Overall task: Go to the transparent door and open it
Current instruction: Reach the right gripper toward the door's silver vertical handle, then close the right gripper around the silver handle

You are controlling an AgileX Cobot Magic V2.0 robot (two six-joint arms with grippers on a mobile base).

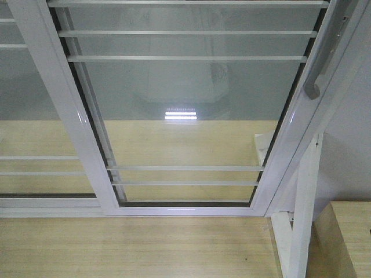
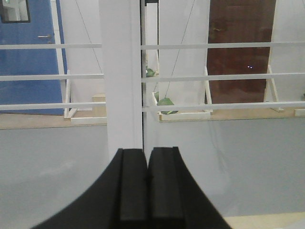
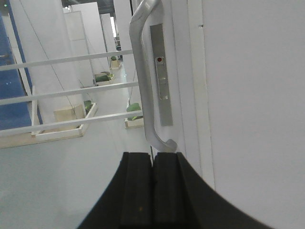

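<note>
The transparent door (image 1: 191, 116) fills the front view: clear glass in a white frame with thin white bars. Its curved silver-grey handle (image 1: 316, 81) sits on the right edge. In the right wrist view the handle (image 3: 143, 76) runs down beside a metal lock plate (image 3: 160, 76). My right gripper (image 3: 152, 157) is shut and empty, its tips just below the handle's lower end. My left gripper (image 2: 147, 155) is shut and empty, facing a white upright of the frame (image 2: 121, 76). Neither gripper shows in the front view.
A second glass panel (image 1: 35, 116) without a handle stands to the left. A white outer post with braces (image 1: 298, 231) and a wooden box (image 1: 342, 237) stand at the lower right. The wooden floor (image 1: 133, 246) lies in front. A white wall (image 3: 257, 95) is right of the handle.
</note>
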